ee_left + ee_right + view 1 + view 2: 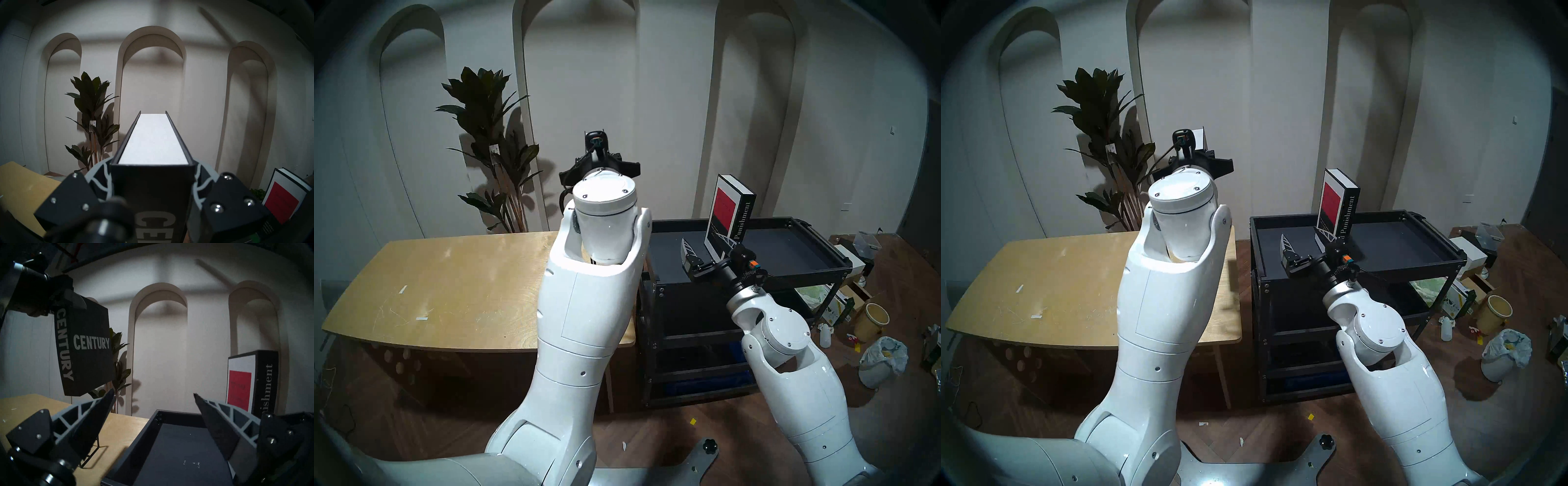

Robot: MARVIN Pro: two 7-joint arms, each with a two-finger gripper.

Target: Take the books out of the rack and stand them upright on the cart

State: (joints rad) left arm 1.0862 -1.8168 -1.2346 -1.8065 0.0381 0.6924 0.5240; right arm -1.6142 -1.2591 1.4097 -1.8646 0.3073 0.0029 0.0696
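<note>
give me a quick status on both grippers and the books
Left gripper shut on CENTURY book, held above table. Right gripper open. Red-cover book upright on cart. Path looks clear.

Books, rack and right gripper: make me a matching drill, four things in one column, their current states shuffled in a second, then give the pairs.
Things
1. CENTURY book
2. Crime and Punishment book
3. wire rack
4. right gripper

States
A. open, holding nothing, over the cart
B. standing upright on the cart's top tray
C. clamped in the left gripper, held in the air
D. on the wooden table, no book in the part that shows

Pairs: 1-C, 2-B, 3-D, 4-A
</note>
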